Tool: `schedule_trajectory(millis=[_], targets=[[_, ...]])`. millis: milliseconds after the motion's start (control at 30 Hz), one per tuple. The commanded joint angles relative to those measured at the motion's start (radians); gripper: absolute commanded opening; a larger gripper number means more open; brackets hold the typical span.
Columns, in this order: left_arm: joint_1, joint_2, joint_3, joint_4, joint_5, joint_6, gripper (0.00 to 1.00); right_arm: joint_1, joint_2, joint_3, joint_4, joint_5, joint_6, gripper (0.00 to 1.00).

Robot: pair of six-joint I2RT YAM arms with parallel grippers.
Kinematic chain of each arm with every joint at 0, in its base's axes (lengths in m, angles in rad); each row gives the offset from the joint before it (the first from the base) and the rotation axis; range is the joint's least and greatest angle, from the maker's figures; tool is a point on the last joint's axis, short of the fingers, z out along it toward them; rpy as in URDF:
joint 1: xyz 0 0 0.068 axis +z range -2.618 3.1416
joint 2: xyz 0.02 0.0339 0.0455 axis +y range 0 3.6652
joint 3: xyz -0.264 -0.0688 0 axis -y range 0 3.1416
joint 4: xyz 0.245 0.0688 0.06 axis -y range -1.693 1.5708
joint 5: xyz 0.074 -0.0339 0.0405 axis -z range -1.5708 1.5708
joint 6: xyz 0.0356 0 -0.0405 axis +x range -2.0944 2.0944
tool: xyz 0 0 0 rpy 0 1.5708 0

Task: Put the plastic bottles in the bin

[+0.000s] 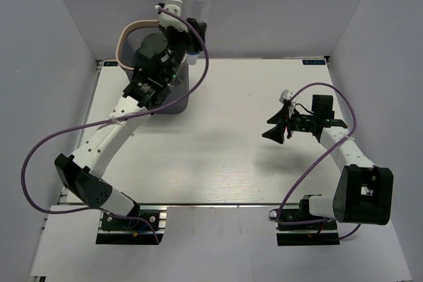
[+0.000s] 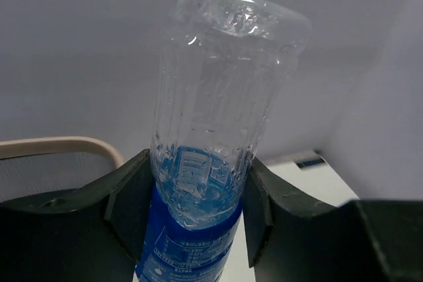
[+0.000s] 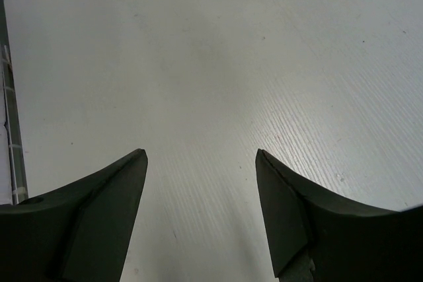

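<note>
Left tool (image 2: pixel 198 206) clamped on clear blue-labelled bottle (image 2: pixel 225 90), raised base-up just beside bin (image 2: pixel 59 142) rim, seemingly not yet over the mouth. Bring over the opening first, keep clear of rim, then spread wide to drop cleanly. Right tool (image 3: pixel 201 163) spread, holding nothing, above table (image 3: pixel 277 64).

A robotics lab cell: two arms (image 1: pixel 112 130) bolted to a white table (image 1: pixel 231 156) between plain walls (image 1: pixel 46 64)

You have bright, even, diffuse light. Faint soft shadow under the right gripper (image 1: pixel 274 127) on the table (image 1: pixel 225 170). Glare speckles the clear base of the bottle (image 2: pixel 221 90). Near fingers (image 3: pixel 99 216) render soft-edged in wrist views.
</note>
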Motion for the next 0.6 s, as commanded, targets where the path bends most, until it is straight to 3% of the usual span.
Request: schedule_trajectory(millis=[0,100,167,200,233,267,300,333,400,467,533,567], targets=[[0.035,-0.023,0.019,0.031,-0.241,0.028,0.36,-0.003,-0.031,-0.008,0.003,-0.024,-0.014,0.72],[0.087,-0.012,0.001,0.014,-0.482,0.052,0.36,-0.001,-0.033,-0.004,0.003,-0.027,-0.015,0.72],[0.114,0.013,-0.019,0.035,-0.510,0.075,0.37,-0.003,-0.039,-0.004,0.000,-0.025,-0.017,0.72],[0.128,0.028,-0.019,0.015,-0.510,0.075,0.43,-0.001,-0.039,-0.001,0.000,-0.025,-0.017,0.72],[0.153,0.049,0.022,-0.009,-0.510,0.075,0.69,-0.003,-0.040,-0.001,-0.002,-0.025,-0.017,0.72],[0.162,0.072,0.045,-0.034,-0.520,0.066,0.85,-0.001,-0.044,0.001,-0.005,-0.025,-0.017,0.72],[0.162,0.109,0.068,-0.079,-0.496,0.056,0.97,-0.003,-0.041,0.002,-0.008,-0.022,-0.017,0.74],[0.174,0.119,0.082,-0.080,-0.478,0.055,1.00,-0.001,-0.044,0.005,-0.012,-0.019,-0.015,0.74],[0.174,0.119,0.093,-0.056,-0.417,0.065,1.00,-0.001,-0.045,0.010,-0.020,-0.010,-0.014,0.87],[0.174,0.103,0.093,-0.035,-0.361,0.094,1.00,-0.003,-0.053,0.018,-0.035,0.007,-0.005,0.90],[0.155,0.061,0.083,-0.025,-0.169,0.150,1.00,-0.003,-0.068,0.025,-0.037,0.054,0.040,0.90],[0.154,0.041,0.073,-0.025,0.007,0.179,1.00,-0.003,-0.071,0.035,-0.040,0.062,0.048,0.90]])
